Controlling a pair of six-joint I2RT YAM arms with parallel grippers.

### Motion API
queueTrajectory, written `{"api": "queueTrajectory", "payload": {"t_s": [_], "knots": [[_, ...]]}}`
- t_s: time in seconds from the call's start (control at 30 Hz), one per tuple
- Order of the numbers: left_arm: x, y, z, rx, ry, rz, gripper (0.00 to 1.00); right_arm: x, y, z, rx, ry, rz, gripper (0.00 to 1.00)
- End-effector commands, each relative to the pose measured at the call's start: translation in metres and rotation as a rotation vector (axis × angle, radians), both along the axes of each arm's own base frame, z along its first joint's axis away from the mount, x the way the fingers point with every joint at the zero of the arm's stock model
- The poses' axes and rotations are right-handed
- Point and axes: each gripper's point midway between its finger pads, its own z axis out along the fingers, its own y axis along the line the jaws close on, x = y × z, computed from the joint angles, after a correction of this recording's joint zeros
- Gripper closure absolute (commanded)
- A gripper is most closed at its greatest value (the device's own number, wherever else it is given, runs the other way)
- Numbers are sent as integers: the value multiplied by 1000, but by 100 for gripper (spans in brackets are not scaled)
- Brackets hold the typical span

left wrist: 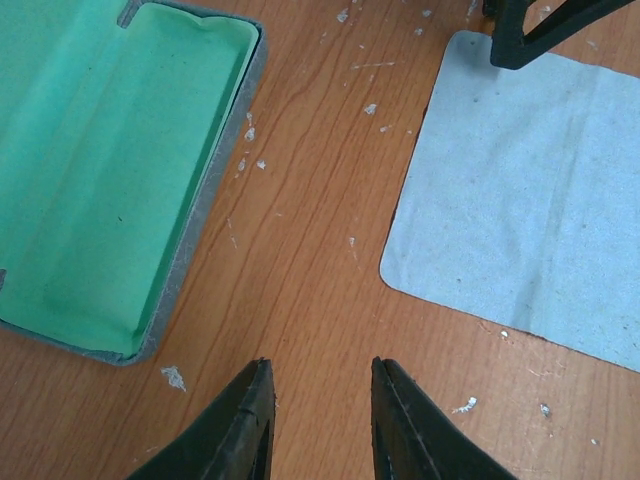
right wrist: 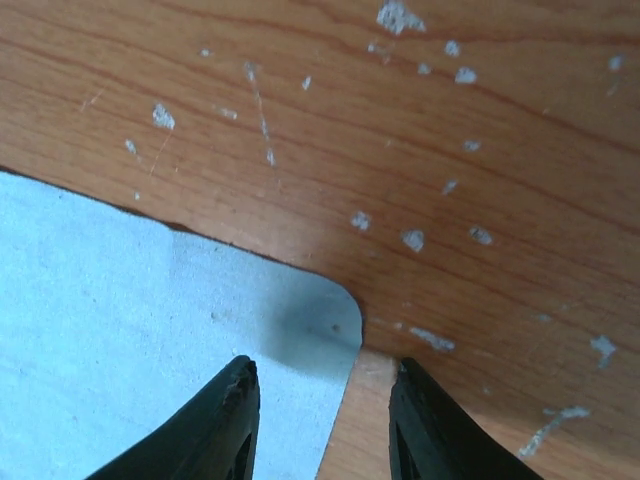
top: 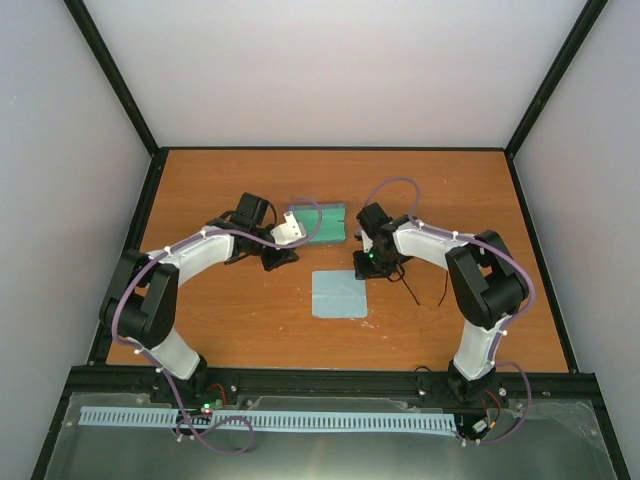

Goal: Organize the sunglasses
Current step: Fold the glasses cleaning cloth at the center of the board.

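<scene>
Of the sunglasses [top: 409, 291] only thin black temple arms show, sticking out from under my right arm; the lenses are hidden. The pale blue cloth [top: 338, 293] lies flat in the middle of the table. My right gripper [top: 362, 268] is low over the cloth's far right corner [right wrist: 300, 320], open, its fingertips straddling that corner [right wrist: 322, 365]. The blue-grey case [top: 318, 222] lies open, showing its green lining [left wrist: 110, 160]. My left gripper [top: 283, 258] is open over bare wood between case and cloth [left wrist: 318, 365], holding nothing.
In the left wrist view the cloth [left wrist: 520, 200] lies to the right, with the right gripper's black fingers [left wrist: 530, 30] at its top edge. The wooden table [top: 220, 330] has black frame rails around it and white walls behind.
</scene>
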Motion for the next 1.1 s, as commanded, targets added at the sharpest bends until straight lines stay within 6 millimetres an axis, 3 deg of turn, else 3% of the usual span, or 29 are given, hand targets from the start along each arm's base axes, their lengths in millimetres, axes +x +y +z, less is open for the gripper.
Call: {"api": "queueTrajectory", "payload": {"t_s": [0.0,0.5,0.83,0.97,1.07], "knots": [[12,-6,11,-20,-34,9,71,8,2,1,-27,-14,-2,65],[17,-8,6,-19,-32,15,71,3,7,-8,-60,6,23,69],[16,-12,3,-16,-32,8,71,-3,4,-16,-93,26,28,84],[13,-21,2,-25,-12,-22,70,-3,4,-16,-95,24,28,96],[8,-32,-1,-37,25,-63,68,-3,4,-13,-91,17,26,97]]}}
